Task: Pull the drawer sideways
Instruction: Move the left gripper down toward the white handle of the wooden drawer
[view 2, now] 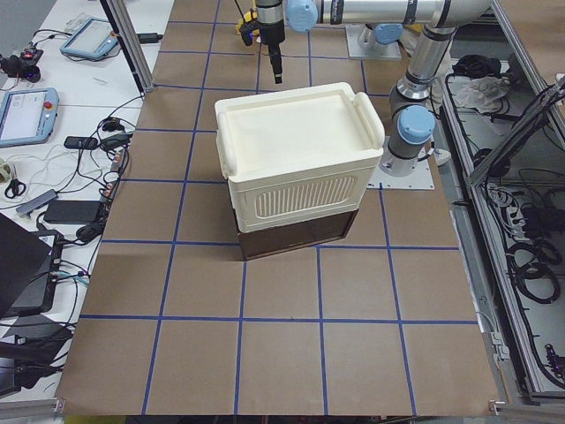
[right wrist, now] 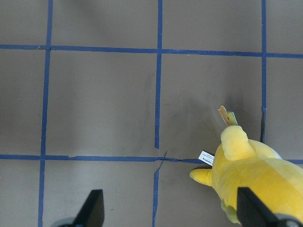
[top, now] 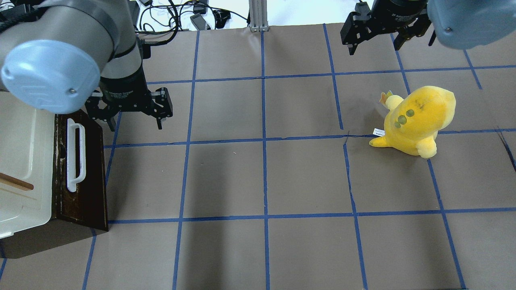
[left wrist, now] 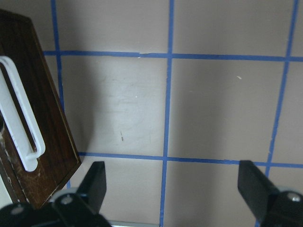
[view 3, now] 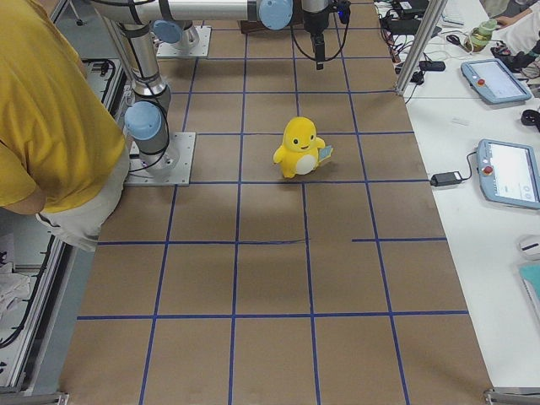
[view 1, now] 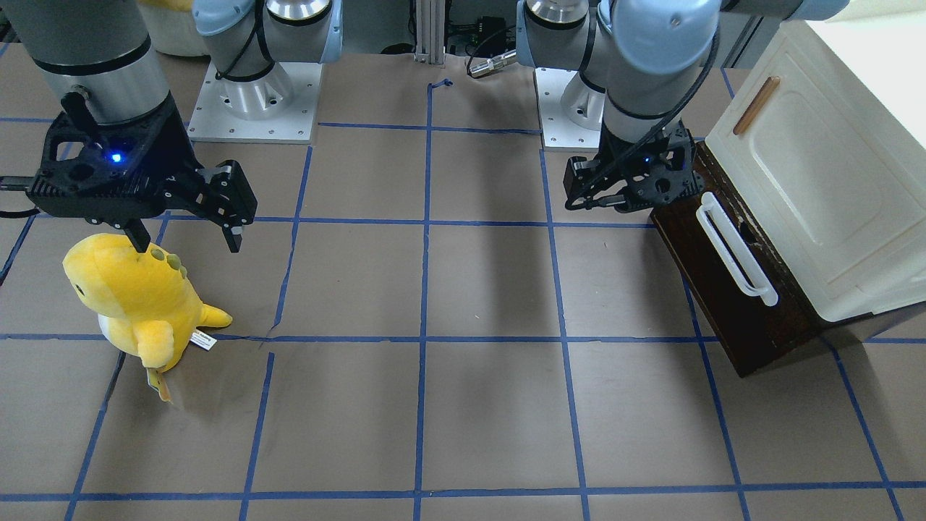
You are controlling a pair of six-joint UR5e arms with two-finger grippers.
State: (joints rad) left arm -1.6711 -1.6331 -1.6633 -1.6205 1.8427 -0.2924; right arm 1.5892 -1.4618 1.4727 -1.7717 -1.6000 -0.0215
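Observation:
The dark brown drawer [view 1: 712,289] sits at the bottom of a cream-white cabinet [view 1: 817,166], its front sticking out a little. Its long white bar handle [view 1: 734,246] runs along the front. Both show in the overhead view, drawer [top: 90,173] and handle [top: 74,157], and in the left wrist view, drawer [left wrist: 47,118] and handle [left wrist: 21,113]. My left gripper [top: 135,121] is open and empty, hovering beside the drawer's end nearest the robot, off the handle. My right gripper [top: 374,45] is open and empty, far across the table.
A yellow plush dinosaur [top: 415,119] stands on the brown paper near my right gripper [view 1: 184,239]. The cabinet door has a small wooden handle [view 1: 756,105]. A person in a yellow shirt [view 3: 51,126] stands by the robot's base in the exterior right view.

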